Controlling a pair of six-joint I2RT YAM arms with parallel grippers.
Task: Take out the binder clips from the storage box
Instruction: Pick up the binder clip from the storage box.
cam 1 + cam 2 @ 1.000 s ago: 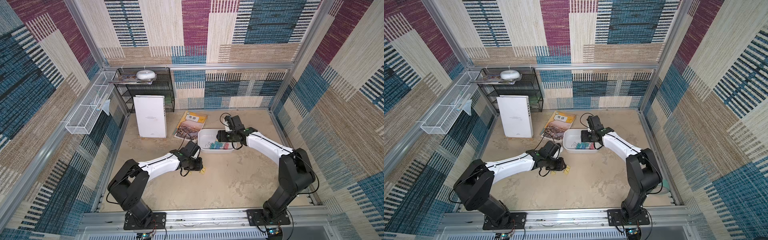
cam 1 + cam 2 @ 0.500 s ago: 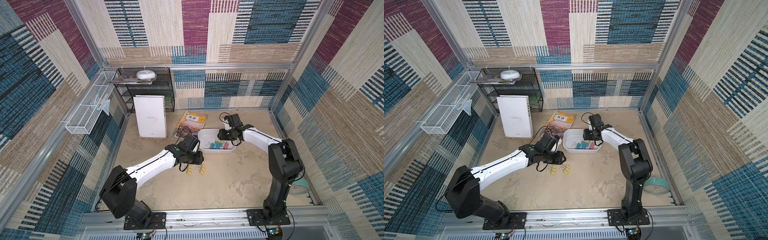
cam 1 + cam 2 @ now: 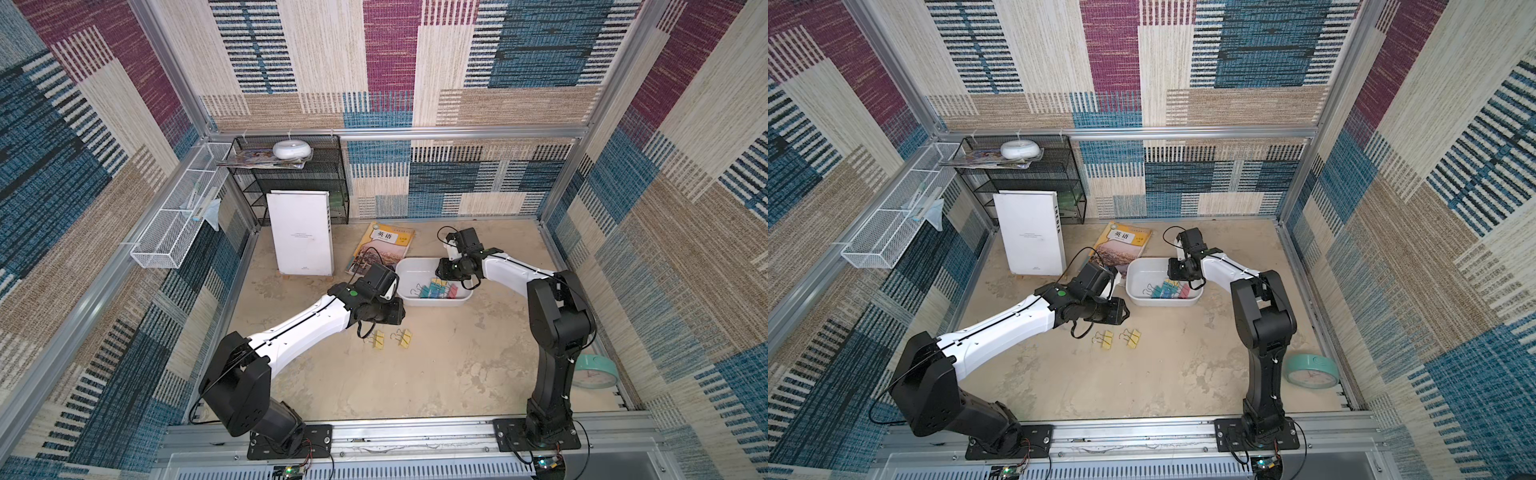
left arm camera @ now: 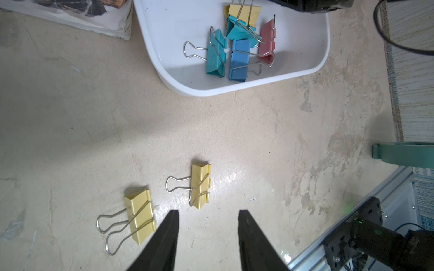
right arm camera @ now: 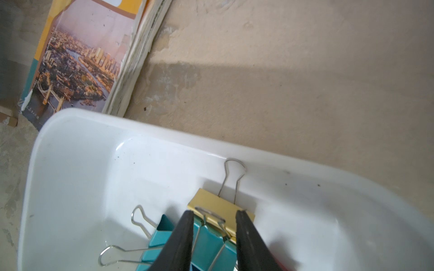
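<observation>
Binder clips [image 4: 239, 59] bunched near storage box [image 4: 234, 90] wall, two outside on table [image 4: 258, 140]

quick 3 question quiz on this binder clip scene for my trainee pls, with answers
1. How many small binder clips with silver wire handles lie on the beige tabletop, outside the shallow white plastic storage box?
2. True or false: the left end effector is clamped on a clip.
3. Which body colour appears twice inside the box? A pink, B teal, C blue.
Key: 1) two, both yellow. 2) false, it is open and empty. 3) B, two teal clips.
</observation>
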